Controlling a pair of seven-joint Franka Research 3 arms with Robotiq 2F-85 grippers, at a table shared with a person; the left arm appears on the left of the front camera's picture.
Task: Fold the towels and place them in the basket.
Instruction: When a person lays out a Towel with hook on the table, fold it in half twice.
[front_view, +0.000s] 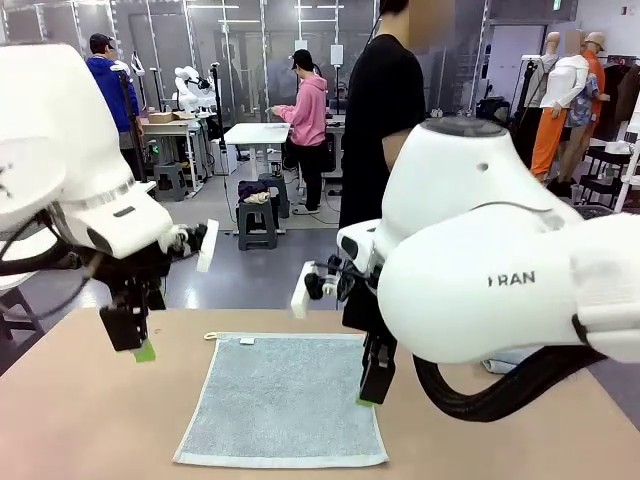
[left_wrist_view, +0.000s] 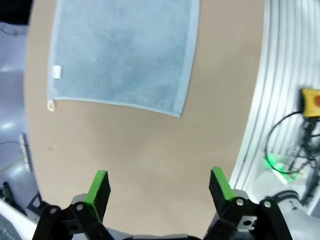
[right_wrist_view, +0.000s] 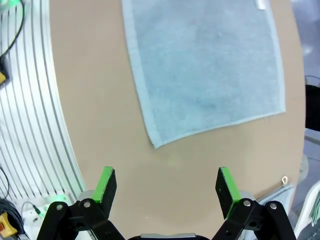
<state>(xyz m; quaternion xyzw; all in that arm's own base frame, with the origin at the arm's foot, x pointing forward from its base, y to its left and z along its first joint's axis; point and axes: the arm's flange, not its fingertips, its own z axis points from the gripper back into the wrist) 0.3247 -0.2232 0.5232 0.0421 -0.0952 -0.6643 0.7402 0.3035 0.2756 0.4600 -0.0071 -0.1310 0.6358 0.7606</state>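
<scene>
While both pairs of fingers stand spread wide with nothing between them, the folding proper has not begun. The left fingers (left_wrist_view: 97, 187) hang above bare worktop (left_wrist_view: 150, 145) just off the left side of the towel (left_wrist_view: 122, 50), green pads apart and empty. The right fingers (right_wrist_view: 104, 184) hang the same way off its right side, near the edge but touching no cloth. Between the two arms the towel lies flat and fully spread on the worktop — a single layer with straight edges and no crease or fold to be seen. Its small white loop (front_view: 211, 336) sticks out at the far left corner, and a white label (front_view: 247, 342) sits just inside the far hem. By my reading, then, the first fold is yet to be made. Every later step is left as well: taking hold of an edge, folding the cloth down to a size that fits, lifting it and setting it in the basket. At the worktop's edge in the right wrist view a second small loop (right_wrist_view: 284, 179) shows beside a pale strip of cloth — possibly another towel waiting its turn, though too little shows to be sure. A person (front_view: 380, 110) in black stands at the far side of the worktop.
</scene>
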